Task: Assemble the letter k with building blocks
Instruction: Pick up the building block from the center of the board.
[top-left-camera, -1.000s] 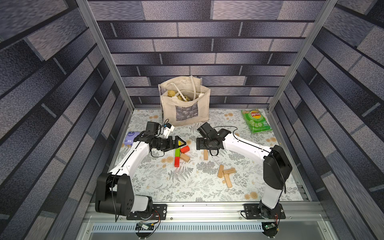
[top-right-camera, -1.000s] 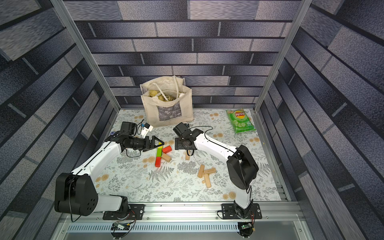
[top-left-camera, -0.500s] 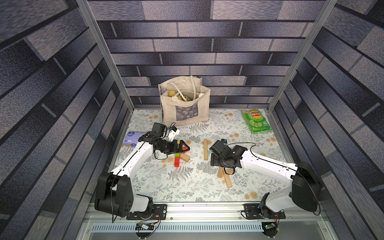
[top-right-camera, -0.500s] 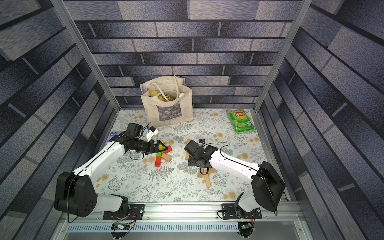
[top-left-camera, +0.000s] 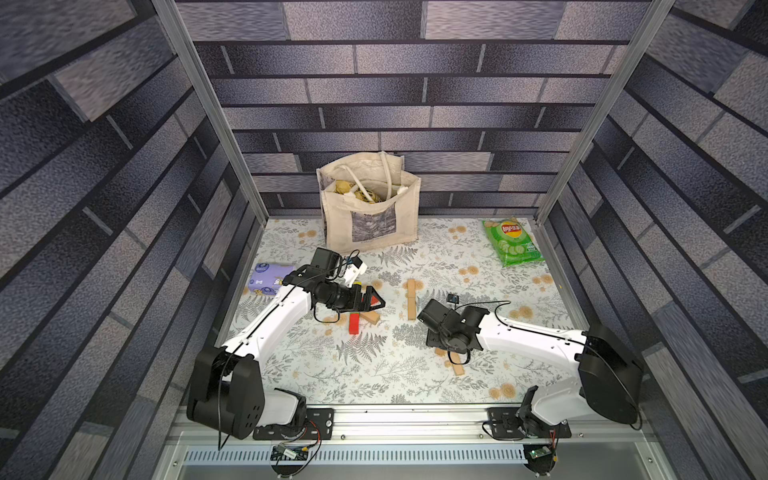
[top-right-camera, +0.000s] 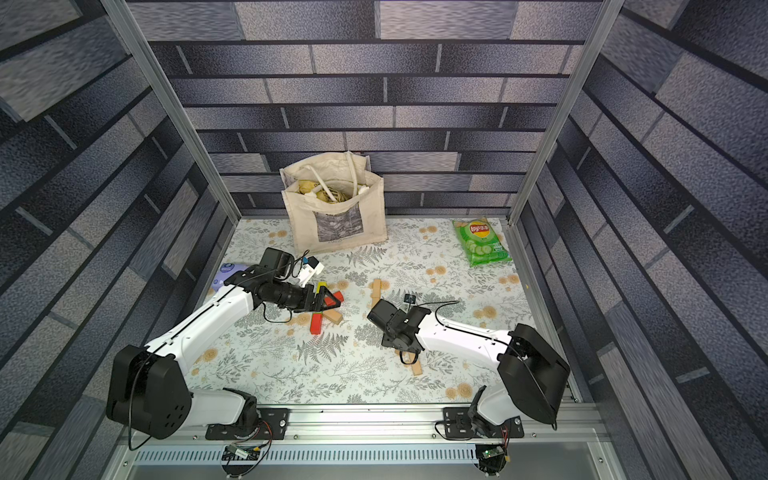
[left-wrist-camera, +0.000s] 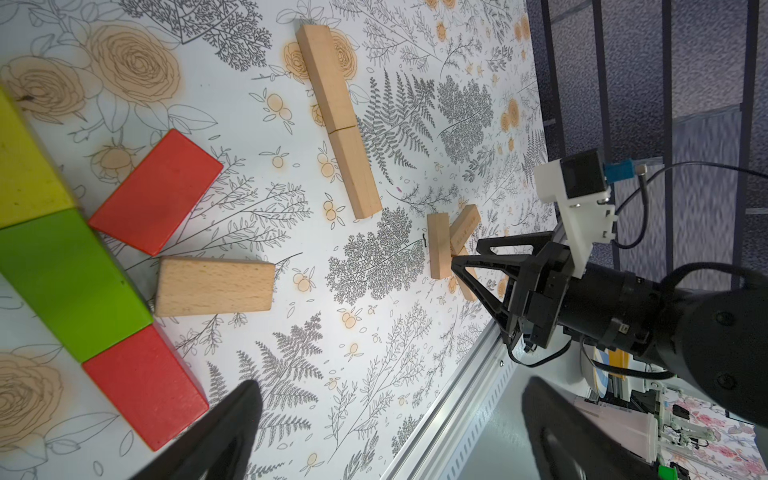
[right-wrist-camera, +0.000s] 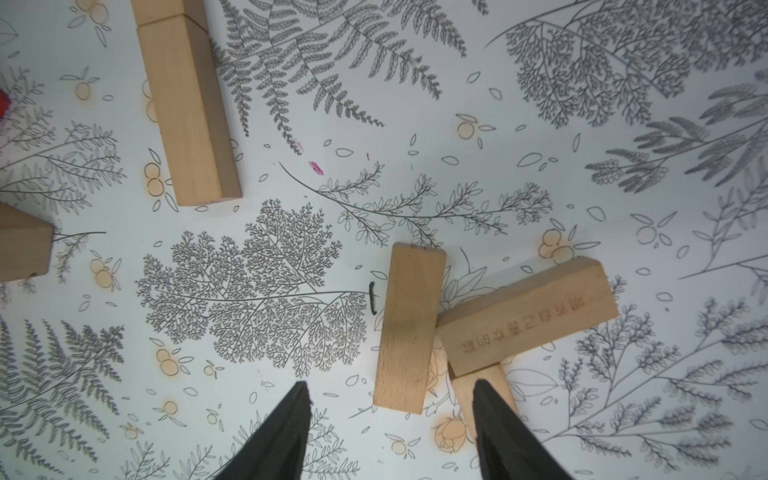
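The multicoloured letter k of wooden building blocks looks finished on the floral-printed table — yellow, green and red stem, a red and a tan arm slanting off it — with the left fingers spread wide and empty above it. The all-tan letter k is, I judge, under halfway: two plain tan blocks lie end to end as stem, while three loose tan blocks sit jumbled nearby, the right fingers parted around one's end, not yet gripping.

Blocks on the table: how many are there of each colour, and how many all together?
Tan blocks: 6
Red blocks: 2
Yellow block: 1
Green block: 1
Total: 10
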